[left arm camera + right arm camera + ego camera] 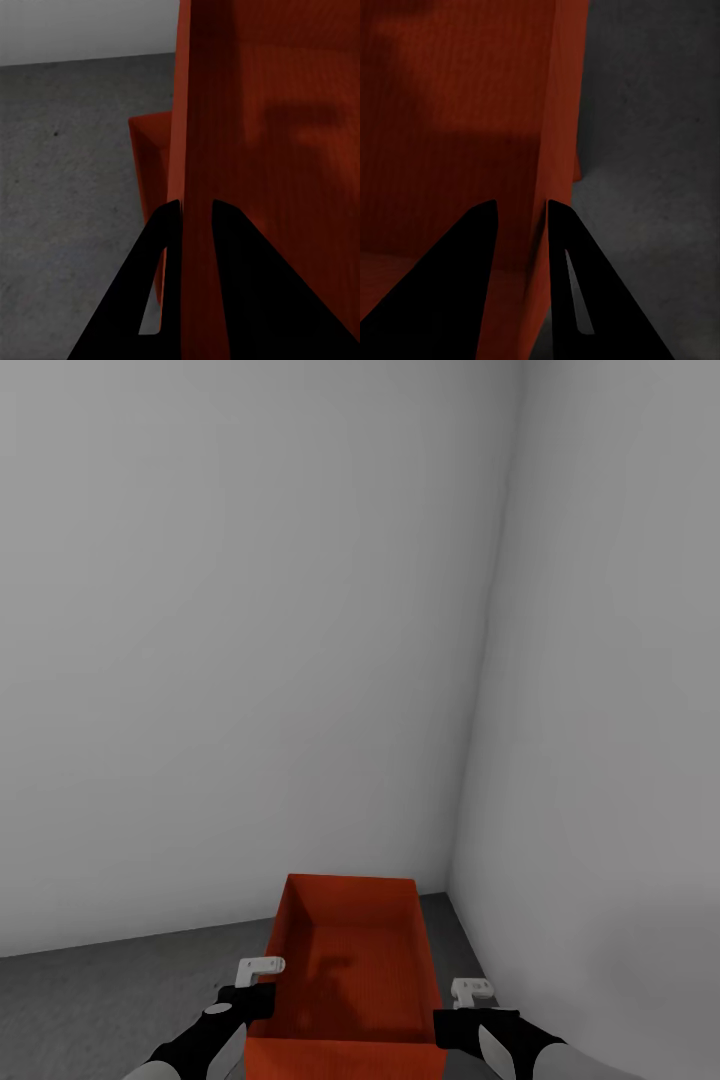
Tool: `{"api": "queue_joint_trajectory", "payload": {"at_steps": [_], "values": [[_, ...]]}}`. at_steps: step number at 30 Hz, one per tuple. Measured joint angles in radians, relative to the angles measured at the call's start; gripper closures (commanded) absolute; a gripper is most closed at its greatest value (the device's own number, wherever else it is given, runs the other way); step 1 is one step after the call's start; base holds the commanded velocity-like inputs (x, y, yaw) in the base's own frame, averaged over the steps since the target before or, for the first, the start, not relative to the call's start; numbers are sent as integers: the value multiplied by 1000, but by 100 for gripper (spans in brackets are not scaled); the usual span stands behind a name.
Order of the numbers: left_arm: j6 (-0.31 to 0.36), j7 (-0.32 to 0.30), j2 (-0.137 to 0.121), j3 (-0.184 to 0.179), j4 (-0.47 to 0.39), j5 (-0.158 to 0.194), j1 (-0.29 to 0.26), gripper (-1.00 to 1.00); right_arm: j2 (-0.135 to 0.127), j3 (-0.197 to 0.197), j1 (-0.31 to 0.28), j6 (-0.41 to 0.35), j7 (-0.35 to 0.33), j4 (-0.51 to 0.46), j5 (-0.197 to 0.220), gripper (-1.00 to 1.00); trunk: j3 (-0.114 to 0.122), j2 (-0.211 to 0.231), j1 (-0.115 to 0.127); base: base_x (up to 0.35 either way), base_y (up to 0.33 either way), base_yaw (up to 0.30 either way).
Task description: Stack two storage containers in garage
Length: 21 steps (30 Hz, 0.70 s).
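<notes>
Corner of the garage, pale grey walls (250,640) meeting above a dark grey floor (100,1000). Orange-red bin (345,960), open side up, held between both arms near the corner, long axis pointing toward the back wall. Left gripper (258,972) at the bin's left long wall, right gripper (470,992) at its right long wall, both near the end closest to the robot. Seen from the left wrist: black fingers (161,255) straddling the thin ribbed wall (196,150), one inside the bin and one outside, clamped on it. Same on the right wrist: fingers (472,247) pinched on the opposite wall (556,112), speckled floor (652,187) beyond. A further piece of orange-red plastic (150,157) visible past the held wall from the left wrist, low by the floor; cannot tell whether a second bin or part of the same one. Whether the held bin touches anything beneath, cannot tell.
</notes>
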<state>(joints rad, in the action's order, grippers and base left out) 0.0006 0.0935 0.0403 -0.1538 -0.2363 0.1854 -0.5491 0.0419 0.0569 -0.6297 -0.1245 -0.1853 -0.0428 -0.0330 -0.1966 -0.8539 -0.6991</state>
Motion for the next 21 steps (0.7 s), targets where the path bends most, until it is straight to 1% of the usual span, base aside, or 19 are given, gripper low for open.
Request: {"api": "queue_joint_trajectory", "payload": {"at_steps": [5,21], "values": [[0,0,0,0,0,0,0,100,0,0,0,0,0,0,0,100,0,0,0,0,0,0],[1,0,0,-1,0,2,0,100,0,0,0,-3,0,-1,0,100,-50,-112,-61,0,0,0]]}}
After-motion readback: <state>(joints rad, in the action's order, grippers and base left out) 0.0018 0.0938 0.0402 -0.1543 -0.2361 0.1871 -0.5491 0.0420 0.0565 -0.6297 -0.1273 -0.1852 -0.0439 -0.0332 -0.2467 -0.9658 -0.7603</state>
